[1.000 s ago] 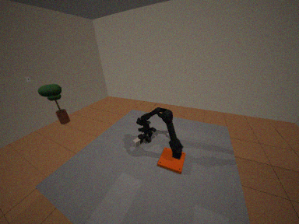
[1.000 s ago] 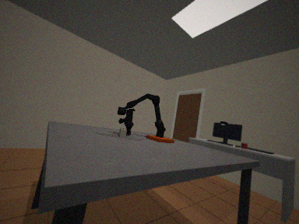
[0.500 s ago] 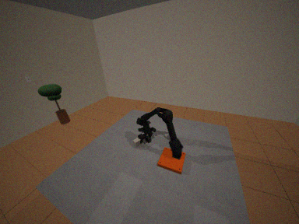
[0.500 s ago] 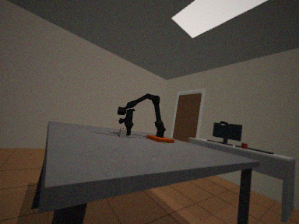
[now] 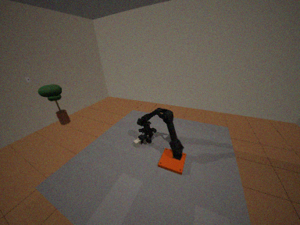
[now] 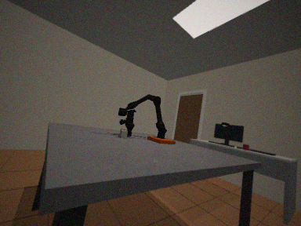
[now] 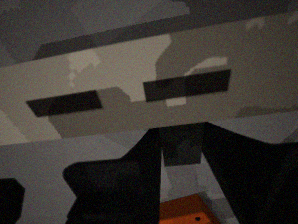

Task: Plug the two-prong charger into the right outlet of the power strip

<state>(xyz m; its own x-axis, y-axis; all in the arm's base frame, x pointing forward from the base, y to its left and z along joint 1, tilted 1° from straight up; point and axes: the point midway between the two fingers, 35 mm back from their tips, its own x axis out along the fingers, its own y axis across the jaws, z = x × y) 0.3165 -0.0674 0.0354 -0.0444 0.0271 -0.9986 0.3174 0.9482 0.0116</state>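
My gripper (image 5: 145, 136) (image 6: 128, 127) (image 7: 175, 124) is shut on the dark two-prong charger (image 7: 183, 150), which shows as a dark block between the two black fingers in the wrist view. The white power strip (image 5: 137, 141) (image 6: 123, 133) (image 7: 125, 60) lies on the grey table right at the gripper's tip. In the wrist view its face fills the frame, very close, with two dark slots: one slot (image 7: 65, 104) at the left and the other slot (image 7: 187, 85) just above the charger. The prongs are hidden. I cannot tell whether they touch the strip.
The arm's orange base (image 5: 172, 161) (image 6: 161, 140) (image 7: 187, 212) is bolted to the grey table (image 5: 117, 183) (image 6: 117, 157). A potted plant (image 5: 55, 98) stands on the floor far to the left. A second desk with a monitor (image 6: 228, 133) stands by the door.
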